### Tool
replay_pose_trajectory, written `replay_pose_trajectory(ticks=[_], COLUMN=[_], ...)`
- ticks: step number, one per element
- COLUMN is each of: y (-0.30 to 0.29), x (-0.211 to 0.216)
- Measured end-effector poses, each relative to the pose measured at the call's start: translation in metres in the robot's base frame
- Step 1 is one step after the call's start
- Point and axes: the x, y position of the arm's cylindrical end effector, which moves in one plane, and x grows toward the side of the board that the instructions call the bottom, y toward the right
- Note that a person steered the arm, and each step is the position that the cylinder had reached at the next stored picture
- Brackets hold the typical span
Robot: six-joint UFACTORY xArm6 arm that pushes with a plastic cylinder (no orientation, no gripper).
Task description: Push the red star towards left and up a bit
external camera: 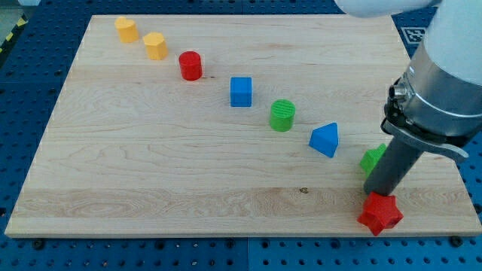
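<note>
The red star (pixel 380 213) lies near the board's bottom right corner. My tip (pixel 374 193) is the lower end of a dark rod. It rests on the board right at the star's upper left edge, touching it or nearly so. A green block (pixel 371 159) sits just above the tip, partly hidden behind the rod; its shape is unclear.
A diagonal row runs from the view's top left to the right: a yellow block (pixel 126 29), a second yellow block (pixel 156 46), a red cylinder (pixel 190 65), a blue cube (pixel 241 92), a green cylinder (pixel 282 115), a blue triangular block (pixel 325 140). The wooden board's bottom edge is close to the star.
</note>
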Motion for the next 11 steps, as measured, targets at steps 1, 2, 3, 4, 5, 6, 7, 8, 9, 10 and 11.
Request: replay_pose_trajectory(ticks=[1,2,3,4,5,6,7,8,9,10,11], y=[0.019,0.060,0.063,0.062,0.054,0.037,0.004,-0.038,-0.098,-0.156,-0.193], x=[-0.002,0.009,0.040,0.046,0.046,0.046,0.047,0.047,0.047,0.047,0.018])
